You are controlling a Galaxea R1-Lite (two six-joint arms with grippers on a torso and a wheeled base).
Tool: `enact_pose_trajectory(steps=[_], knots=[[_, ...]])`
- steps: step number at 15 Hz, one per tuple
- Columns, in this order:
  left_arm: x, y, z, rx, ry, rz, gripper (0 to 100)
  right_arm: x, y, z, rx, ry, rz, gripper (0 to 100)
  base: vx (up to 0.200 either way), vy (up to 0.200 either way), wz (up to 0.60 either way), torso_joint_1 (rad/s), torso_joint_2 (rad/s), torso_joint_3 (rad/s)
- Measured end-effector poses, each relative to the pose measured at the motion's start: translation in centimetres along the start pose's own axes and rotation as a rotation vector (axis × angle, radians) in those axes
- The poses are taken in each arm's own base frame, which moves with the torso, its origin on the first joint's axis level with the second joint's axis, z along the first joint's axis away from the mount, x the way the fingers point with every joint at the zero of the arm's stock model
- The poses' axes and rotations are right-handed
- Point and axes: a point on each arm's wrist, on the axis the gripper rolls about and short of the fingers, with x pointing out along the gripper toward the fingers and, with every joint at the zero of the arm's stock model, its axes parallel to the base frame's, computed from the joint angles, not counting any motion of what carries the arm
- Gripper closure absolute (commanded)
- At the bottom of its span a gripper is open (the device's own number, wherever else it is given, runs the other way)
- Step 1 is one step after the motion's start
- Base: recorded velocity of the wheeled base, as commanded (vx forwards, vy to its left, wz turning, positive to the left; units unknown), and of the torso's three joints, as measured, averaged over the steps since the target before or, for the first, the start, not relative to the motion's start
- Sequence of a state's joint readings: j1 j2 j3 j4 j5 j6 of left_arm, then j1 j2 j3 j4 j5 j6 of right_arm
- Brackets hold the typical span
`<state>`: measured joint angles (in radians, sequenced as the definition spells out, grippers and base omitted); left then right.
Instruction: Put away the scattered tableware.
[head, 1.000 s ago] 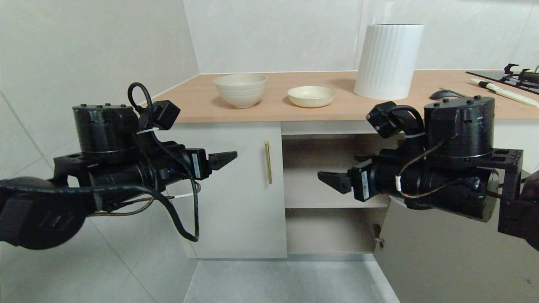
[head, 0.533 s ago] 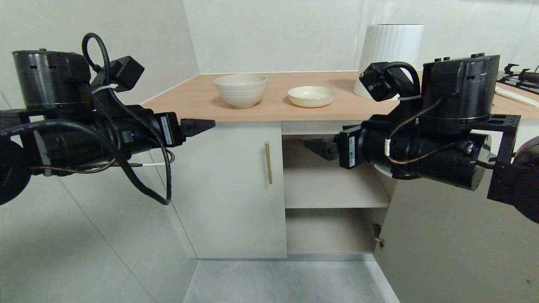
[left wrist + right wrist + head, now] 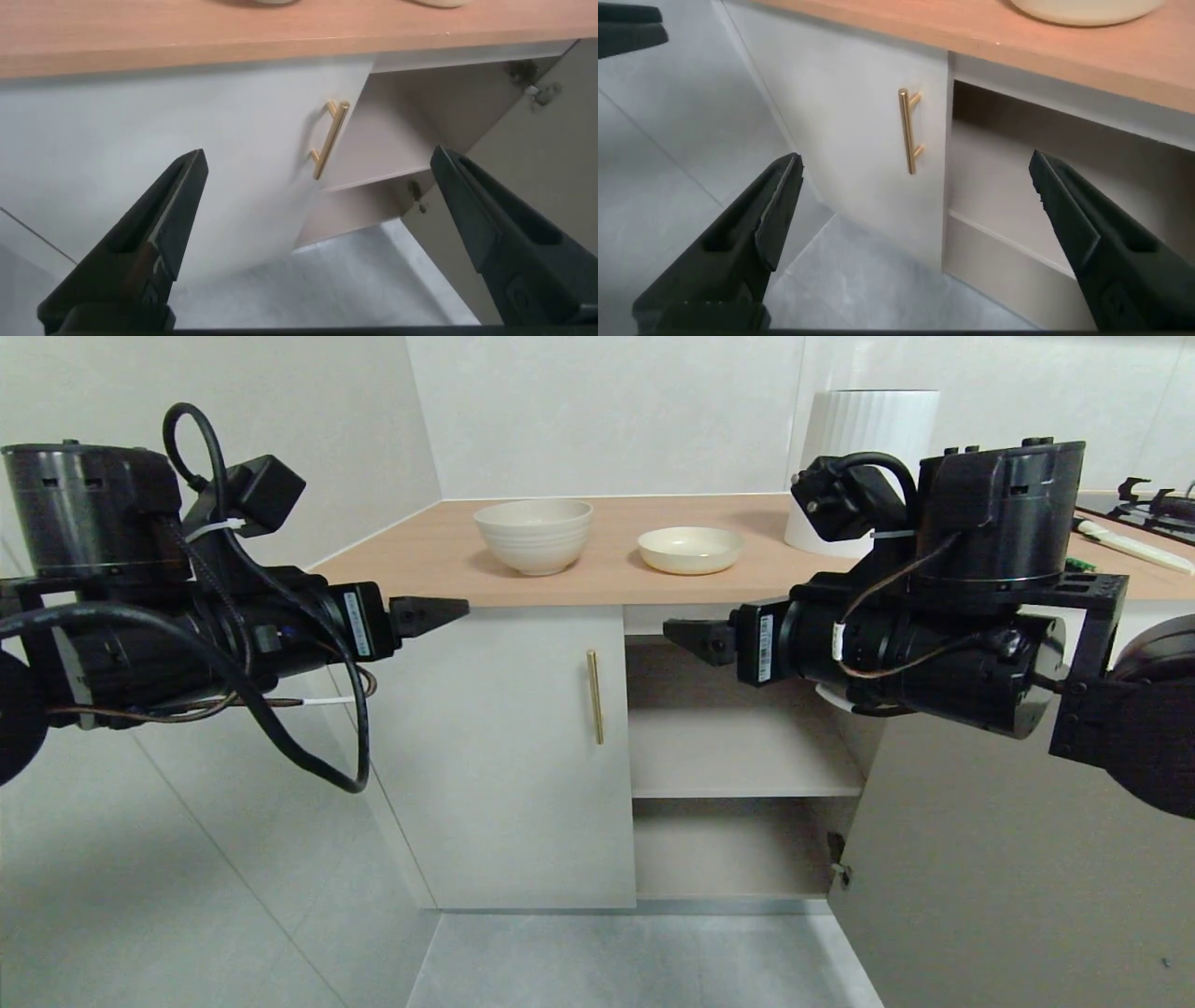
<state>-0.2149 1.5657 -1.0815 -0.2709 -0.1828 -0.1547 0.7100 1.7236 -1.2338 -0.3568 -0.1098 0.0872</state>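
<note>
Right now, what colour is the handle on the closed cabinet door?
Gold handle, clearest in the right wrist view.

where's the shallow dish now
In the head view the shallow dish sits on the counter, between the deep bowl to its left and the white ribbed container.

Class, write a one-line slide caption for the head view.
Open left tool and open right tool hover before a cabinet; bowl and shallow dish sit on the counter above.

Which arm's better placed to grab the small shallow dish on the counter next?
Right, probably. The right gripper, jaws open, sits in line with the shallow dish and at the open cabinet; the left gripper is farther off to the side.
</note>
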Motion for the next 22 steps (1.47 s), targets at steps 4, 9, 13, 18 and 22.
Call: enact_pose_trajectory(steps=[4, 9, 13, 18, 22], knots=[[-0.3, 0.1, 0.2, 0.002, -0.009, 0.005, 0, 0.0, 0.6, -0.3, -0.005, 0.019, 0.019, 0, 0.150, 0.000, 0.00, -0.004, 0.00, 0.002], [-1.0, 0.1, 0.3, 0.003, -0.019, 0.006, 0, -1.1, 0.9, 0.1, -0.007, 0.027, 0.021, 0, 0.040, 0.000, 0.00, 0.000, 0.00, 0.000], [-2.6, -0.5, 0.5, 0.009, -0.030, -0.094, 0, -3.0, 3.0, 0.6, 0.063, 0.042, -0.012, 0, 0.000, 0.000, 0.00, 0.000, 0.00, 0.000], [-3.2, -0.7, 0.6, 0.022, -0.037, -0.101, 0, -2.9, 3.7, 1.4, 0.047, 0.014, -0.065, 0, 0.000, 0.040, 0.00, 0.000, 0.00, 0.001], [-2.9, -0.6, 0.6, 0.027, -0.033, -0.100, 0, -2.6, 3.7, 1.1, 0.046, 0.023, -0.070, 0, 0.000, 0.100, 0.00, -0.002, 0.00, 0.001]])
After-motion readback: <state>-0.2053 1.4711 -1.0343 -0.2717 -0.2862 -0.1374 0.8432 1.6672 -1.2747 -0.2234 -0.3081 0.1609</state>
